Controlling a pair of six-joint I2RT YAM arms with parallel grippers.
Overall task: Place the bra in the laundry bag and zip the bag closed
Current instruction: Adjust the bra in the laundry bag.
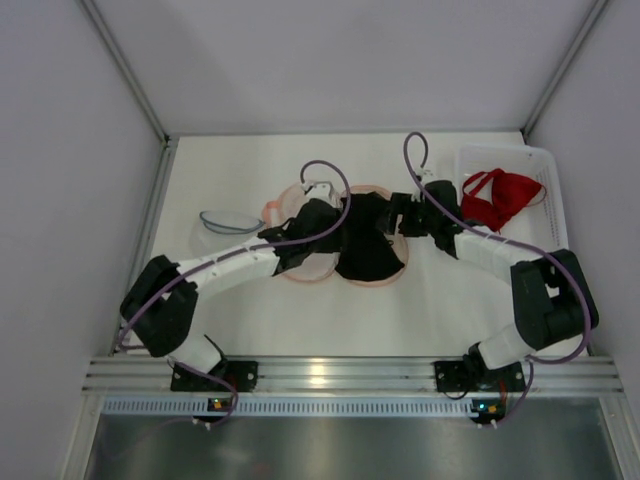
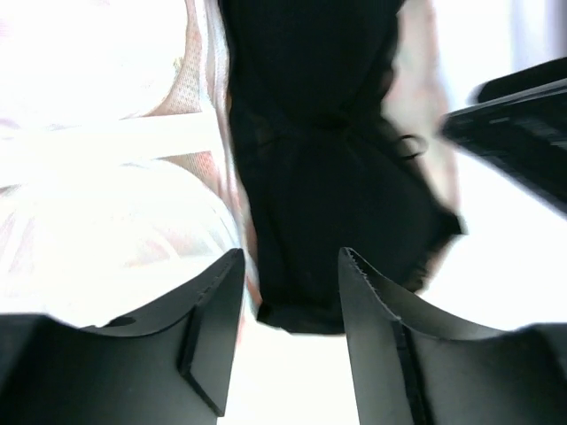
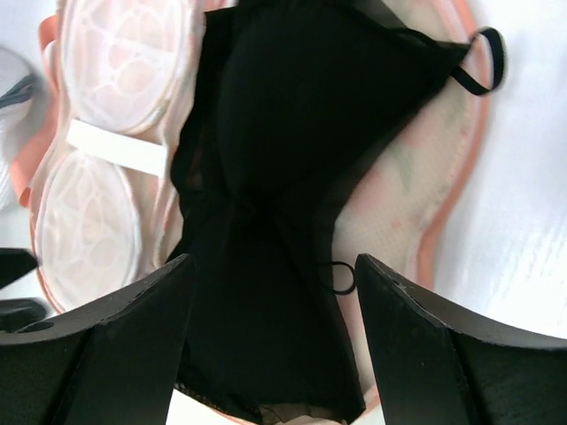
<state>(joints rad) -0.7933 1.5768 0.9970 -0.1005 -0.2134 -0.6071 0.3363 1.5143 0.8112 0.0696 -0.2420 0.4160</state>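
A black bra (image 1: 366,245) lies across the right half of an open pink mesh laundry bag (image 1: 303,272) at the table's middle. In the right wrist view the bra (image 3: 283,159) rests on the mesh half with the pink rim (image 3: 443,168), and its lower end hangs over the rim. My left gripper (image 1: 330,228) sits at the bra's left edge, open, with black fabric between its fingers (image 2: 288,257). My right gripper (image 1: 398,215) hovers at the bra's right side, open, jaws straddling the black fabric (image 3: 275,266) without closing on it.
A white basket (image 1: 548,200) at the back right holds a red bra (image 1: 500,197). A clear dome-shaped item (image 1: 228,222) lies left of the bag. The bag's left half shows white moulded cups (image 3: 115,62). Grey walls close in the table on both sides.
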